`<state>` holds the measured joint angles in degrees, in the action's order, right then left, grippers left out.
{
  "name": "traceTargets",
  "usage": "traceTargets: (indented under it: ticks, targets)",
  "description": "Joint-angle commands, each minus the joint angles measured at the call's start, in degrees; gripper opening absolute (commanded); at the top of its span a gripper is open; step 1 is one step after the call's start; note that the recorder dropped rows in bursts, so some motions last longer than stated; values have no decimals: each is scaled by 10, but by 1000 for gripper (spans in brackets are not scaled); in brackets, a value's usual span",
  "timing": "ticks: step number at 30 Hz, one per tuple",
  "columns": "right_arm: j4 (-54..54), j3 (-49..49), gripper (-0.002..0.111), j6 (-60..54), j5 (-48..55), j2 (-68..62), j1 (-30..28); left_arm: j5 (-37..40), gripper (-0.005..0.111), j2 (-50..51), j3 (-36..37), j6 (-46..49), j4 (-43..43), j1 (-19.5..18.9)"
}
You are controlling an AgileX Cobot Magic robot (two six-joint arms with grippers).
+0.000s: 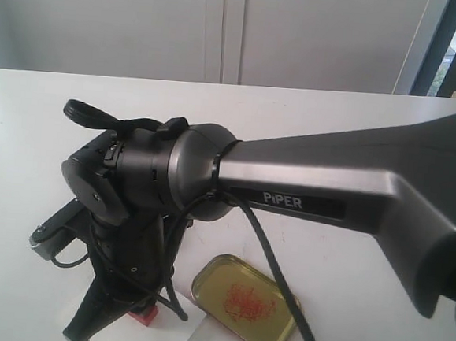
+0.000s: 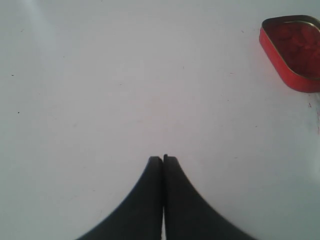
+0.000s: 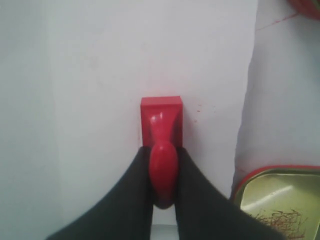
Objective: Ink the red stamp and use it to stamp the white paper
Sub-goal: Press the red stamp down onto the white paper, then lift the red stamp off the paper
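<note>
My right gripper [image 3: 162, 150] is shut on the red stamp [image 3: 161, 120], holding its rounded handle between both fingers. The stamp's square base rests against the white paper [image 3: 150, 60], whose edge runs down beside the table. In the exterior view the right arm reaches across and down at the front left, and a bit of the red stamp [image 1: 149, 314] peeks out below the wrist. My left gripper [image 2: 163, 159] is shut on nothing over bare white table. It does not show in the exterior view.
The brass-coloured tin lid [image 1: 244, 300] smeared with red lies at the front centre, also beside the paper as the lid [image 3: 280, 200] in the right wrist view. The red tin of ink paste [image 2: 294, 52] sits off to one side of the left gripper.
</note>
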<state>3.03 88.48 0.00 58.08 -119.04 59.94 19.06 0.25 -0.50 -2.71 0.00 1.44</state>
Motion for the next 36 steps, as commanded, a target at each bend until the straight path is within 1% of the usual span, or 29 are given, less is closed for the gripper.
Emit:
traceTargets:
  ticks: [1, 19, 23, 27, 29, 33, 36]
  targets:
    - [4, 4, 0, 3, 5, 13, 0, 2, 0, -2, 5, -1, 0, -1]
    - [4, 7, 0, 3, 3, 18, 0, 2, 0, -2, 5, -1, 0, -1]
    - [4, 15, 0, 3, 29, 26, 0, 2, 0, -2, 5, -1, 0, -1]
    - [-1, 15, 0, 0, 20, 31, -1, 2, 0, -2, 5, -1, 0, -1]
    - [-30, 15, 0, -4, 17, 31, -14, 2, 0, -2, 5, -1, 0, -1]
    - [-106, 14, 0, -49, 16, 31, -43, 2, 0, -2, 5, -1, 0, -1]
    - [-144, 14, 0, -74, 12, 31, -61, 2, 0, -2, 5, -1, 0, -1]
